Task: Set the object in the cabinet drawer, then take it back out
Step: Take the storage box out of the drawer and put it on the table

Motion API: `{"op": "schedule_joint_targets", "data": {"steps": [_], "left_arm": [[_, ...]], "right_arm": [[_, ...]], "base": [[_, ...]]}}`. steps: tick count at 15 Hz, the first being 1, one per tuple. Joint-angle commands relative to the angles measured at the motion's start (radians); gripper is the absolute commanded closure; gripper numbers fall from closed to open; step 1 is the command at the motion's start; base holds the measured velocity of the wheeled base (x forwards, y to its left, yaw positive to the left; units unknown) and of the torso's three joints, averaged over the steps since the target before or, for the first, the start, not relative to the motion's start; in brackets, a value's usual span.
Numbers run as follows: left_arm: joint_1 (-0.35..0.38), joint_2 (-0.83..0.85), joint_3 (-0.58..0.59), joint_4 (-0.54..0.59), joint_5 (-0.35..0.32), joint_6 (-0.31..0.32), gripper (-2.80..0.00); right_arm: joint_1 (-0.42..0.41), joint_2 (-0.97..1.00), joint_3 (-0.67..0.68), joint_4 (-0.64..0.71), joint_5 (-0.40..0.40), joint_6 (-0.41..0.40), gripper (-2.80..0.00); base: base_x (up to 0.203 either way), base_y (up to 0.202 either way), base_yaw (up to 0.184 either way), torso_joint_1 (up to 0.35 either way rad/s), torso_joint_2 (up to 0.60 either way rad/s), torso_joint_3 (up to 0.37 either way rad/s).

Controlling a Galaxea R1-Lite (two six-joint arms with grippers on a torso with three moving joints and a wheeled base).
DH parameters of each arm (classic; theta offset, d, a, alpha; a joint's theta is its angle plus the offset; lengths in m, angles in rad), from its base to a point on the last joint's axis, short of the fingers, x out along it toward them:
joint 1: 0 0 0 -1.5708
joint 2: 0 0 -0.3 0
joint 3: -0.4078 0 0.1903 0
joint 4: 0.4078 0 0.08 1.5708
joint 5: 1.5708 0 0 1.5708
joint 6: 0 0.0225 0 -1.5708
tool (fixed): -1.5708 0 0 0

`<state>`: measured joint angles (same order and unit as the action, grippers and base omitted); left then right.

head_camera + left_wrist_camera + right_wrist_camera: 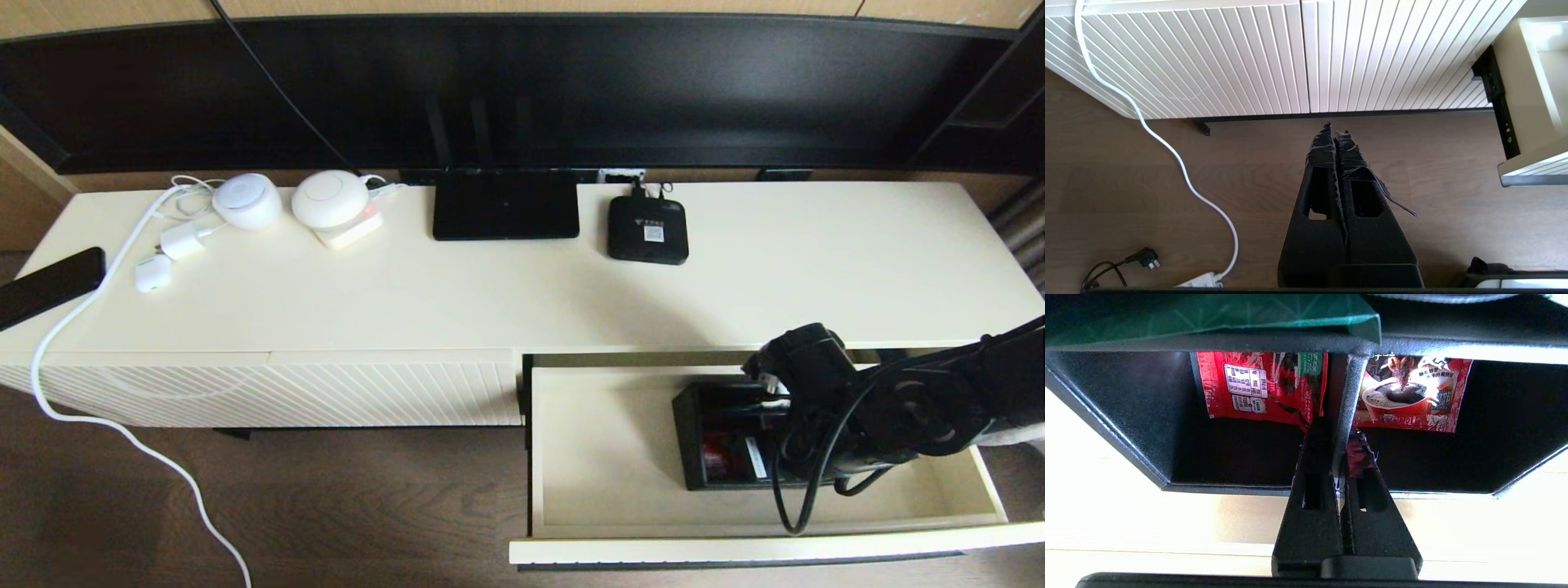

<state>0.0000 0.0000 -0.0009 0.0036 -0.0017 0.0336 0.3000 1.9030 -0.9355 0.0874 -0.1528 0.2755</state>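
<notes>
**Right tool clamped on the organizer box inside the open drawer**

Nearest the head camera, the cabinet drawer (604, 457) stands pulled out at the right end of the cabinet, its plain cream interior showing. Inside it, toward the right, the black organizer box (718, 441) rests on the drawer floor with red packets visible in its compartments. The right tool (780, 400) reaches down into the box from the right, its arm and cables covering part of the box.

From the right wrist view, the right tool (1340, 457) has its fingers pressed together on the divider wall (1349, 392) between the two square compartments, one finger on each side of it. A red sachet (1261, 388) lies in one compartment and another red sachet (1412, 396) in the other; a teal packet (1216, 314) sits in the long compartment beyond.

The left tool (1336, 132) hangs high over the wooden floor (1167, 196) in front of the ribbed front panel (1208, 57), its fingers closed on nothing. A white cable (1180, 163) trails across the floor beside it.

On the cabinet top sit a black router (504, 208) and a small black square device (647, 230).
</notes>
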Motion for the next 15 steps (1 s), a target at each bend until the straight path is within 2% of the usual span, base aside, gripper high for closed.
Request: {"op": "schedule_joint_targets", "data": {"steps": [1,15], "left_arm": [[0.000,0.002,0.000,0.001,0.000,0.000,0.00],[0.000,0.002,0.000,0.001,0.000,0.000,0.00]], "right_arm": [[0.001,-0.025,0.006,0.002,-0.001,0.001,0.00],[0.004,-0.246,0.070,0.063,-0.004,-0.013,0.00]], "base": [[0.000,0.000,0.000,0.000,0.00,0.000],[0.000,0.000,0.000,0.000,0.00,0.000]]}}
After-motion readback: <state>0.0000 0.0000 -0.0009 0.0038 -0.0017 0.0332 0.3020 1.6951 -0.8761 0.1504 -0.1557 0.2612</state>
